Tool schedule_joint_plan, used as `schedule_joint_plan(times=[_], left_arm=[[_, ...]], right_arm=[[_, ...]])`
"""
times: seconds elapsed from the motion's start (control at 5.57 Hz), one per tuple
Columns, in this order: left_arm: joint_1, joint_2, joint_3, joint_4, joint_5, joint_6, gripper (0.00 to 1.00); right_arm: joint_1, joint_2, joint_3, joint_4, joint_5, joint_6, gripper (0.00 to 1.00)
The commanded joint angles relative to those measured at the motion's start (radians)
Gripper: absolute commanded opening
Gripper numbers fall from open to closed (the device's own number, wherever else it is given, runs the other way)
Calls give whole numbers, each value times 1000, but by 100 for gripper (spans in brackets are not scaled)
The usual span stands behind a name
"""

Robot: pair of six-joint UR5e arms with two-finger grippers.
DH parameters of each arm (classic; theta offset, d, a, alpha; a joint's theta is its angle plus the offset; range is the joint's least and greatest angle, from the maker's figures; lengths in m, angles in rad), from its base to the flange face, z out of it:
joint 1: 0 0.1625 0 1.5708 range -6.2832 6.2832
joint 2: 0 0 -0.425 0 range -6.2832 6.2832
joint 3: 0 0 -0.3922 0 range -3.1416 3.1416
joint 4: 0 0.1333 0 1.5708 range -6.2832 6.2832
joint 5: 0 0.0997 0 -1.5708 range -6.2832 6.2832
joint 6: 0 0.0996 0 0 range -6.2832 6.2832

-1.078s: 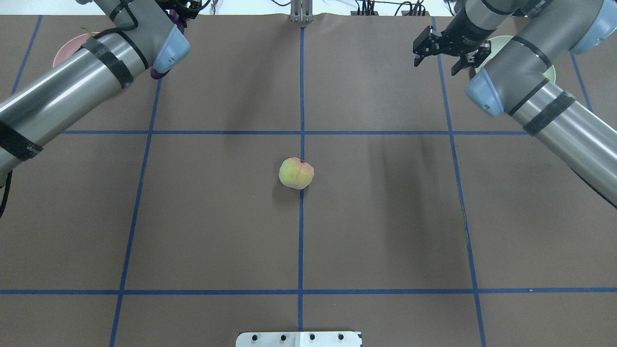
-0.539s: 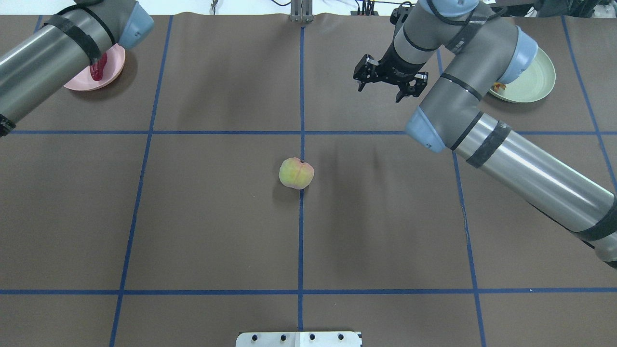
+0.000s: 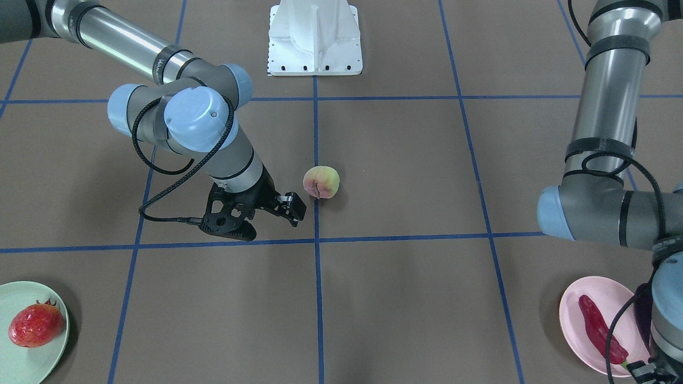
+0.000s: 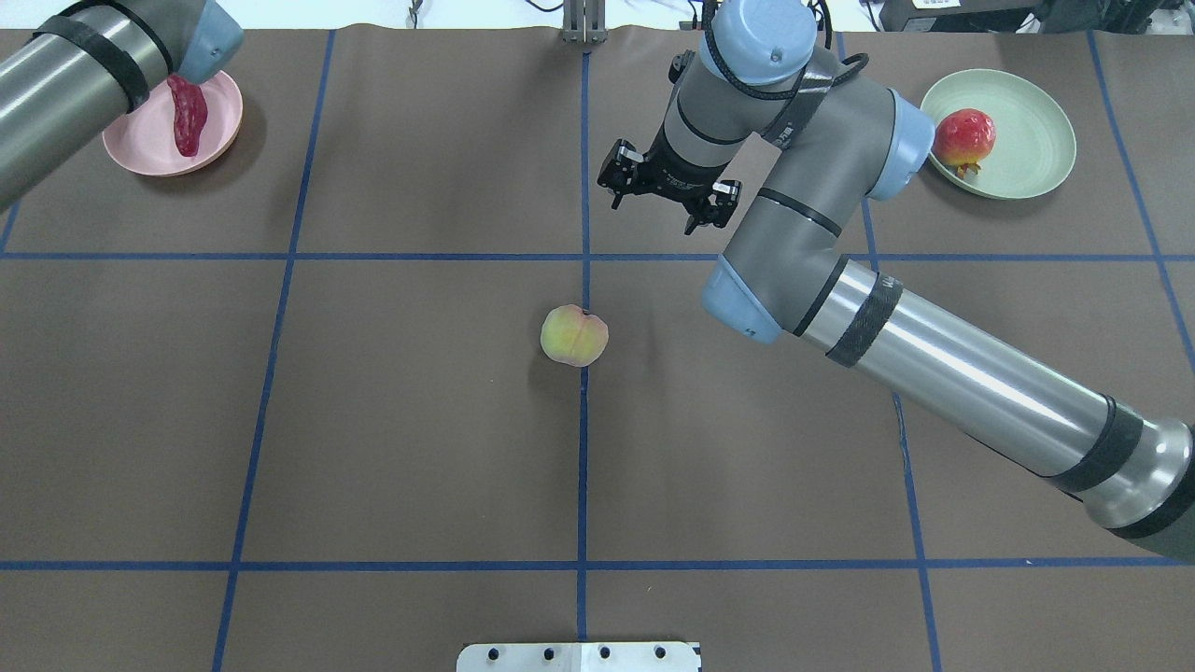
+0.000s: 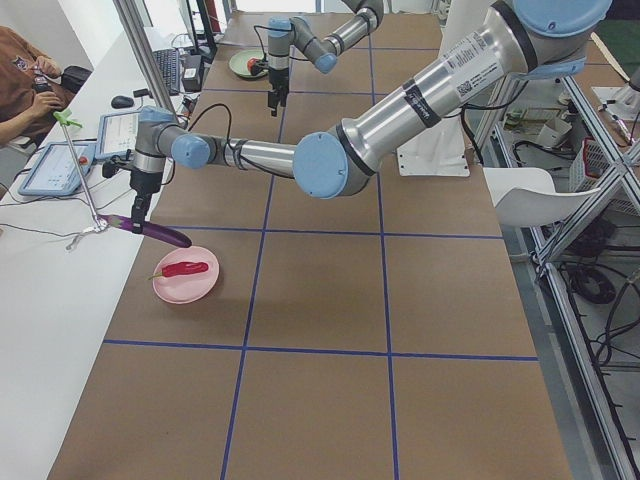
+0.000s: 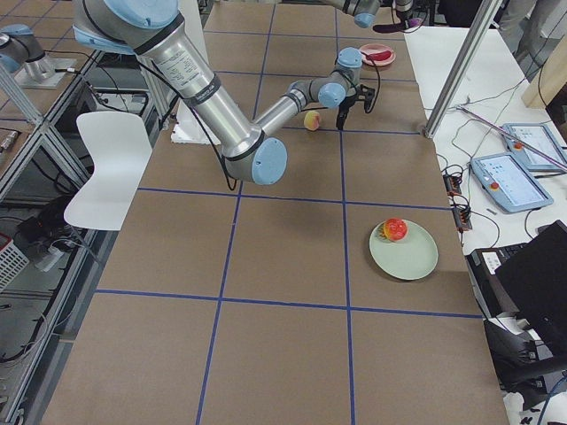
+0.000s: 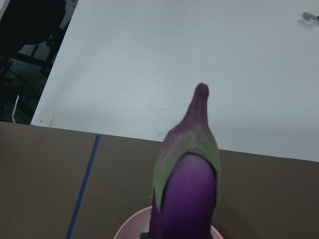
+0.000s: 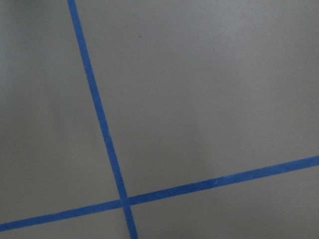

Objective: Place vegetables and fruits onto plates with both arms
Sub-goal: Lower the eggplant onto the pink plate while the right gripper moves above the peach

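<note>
Just beyond the round yellow-pink peach (image 4: pixel 573 335), my right gripper (image 4: pixel 655 210) hangs spread to grasp it; my left gripper (image 5: pixel 136 218) pinches the long glossy purple eggplant (image 7: pixel 187 194) beside the pale pink plate (image 4: pixel 219 131).

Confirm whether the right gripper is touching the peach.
Apart. The overhead view shows the open right gripper well short of the peach, with bare table between them. The front-facing view shows a gap too.
</note>
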Motion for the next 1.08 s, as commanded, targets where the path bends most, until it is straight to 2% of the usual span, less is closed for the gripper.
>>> schedule_joint_plan(times=[0.0, 0.18, 0.72, 0.9], left_arm=[[41, 12, 141, -141, 35, -2, 0], [92, 21, 144, -142, 126, -6, 0], [106, 54, 154, -140, 138, 3, 2], [105, 54, 154, -142, 138, 5, 72]], right_arm=[[-14, 7, 7, -2, -1, 13, 100], [-14, 8, 9, -2, -1, 13, 100], [-16, 8, 21, -2, -1, 24, 100], [-20, 8, 20, -2, -1, 24, 100]])
